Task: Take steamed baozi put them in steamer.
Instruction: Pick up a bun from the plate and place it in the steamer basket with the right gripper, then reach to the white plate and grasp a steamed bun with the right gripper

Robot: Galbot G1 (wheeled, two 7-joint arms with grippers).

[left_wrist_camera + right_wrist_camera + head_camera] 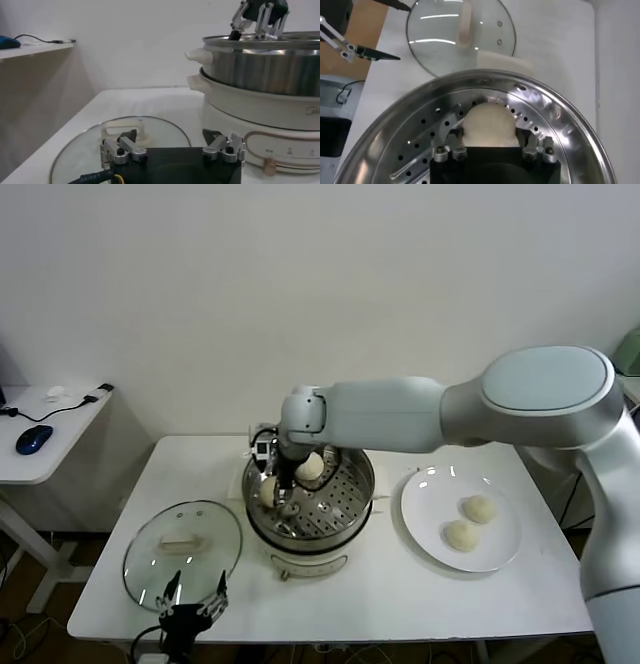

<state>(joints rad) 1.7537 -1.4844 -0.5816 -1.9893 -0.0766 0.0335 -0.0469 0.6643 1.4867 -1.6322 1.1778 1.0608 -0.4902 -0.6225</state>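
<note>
- Two steel fingers of the right gripper (492, 150) are standing apart on either side of a small, smooth, cream-white dough bun (488, 125), which is sitting on the perforated tray inside the round, shiny stainless-steel steamer (352, 506); whether the pads are touching the dough I cannot tell.
- Judging by that, the placing step is finishing: the bun is resting on the tray and the claw is letting go of it.
- In the head view this bun is lying in the steamer's left part, and a second cream-white bun (310, 468) is sitting beside it toward the far rim, so the steamer is holding two.
- Next, the right arm probably needs to rise straight up, clear of the rim, without dragging the bun, then swing over to the plate.
- Off to the robot's right, a flat white round plate (425, 494) is carrying the two remaining cream-white buns (470, 522), close together, so roughly half the job looks done.
- On the steamer's other side, a round glass lid (183, 550) with a pale handle is lying flat on the white table (400, 604).
- By that lid at the near table edge, the left gripper (172, 152) is waiting, idle, its fingers spread wide and holding nothing.
</note>
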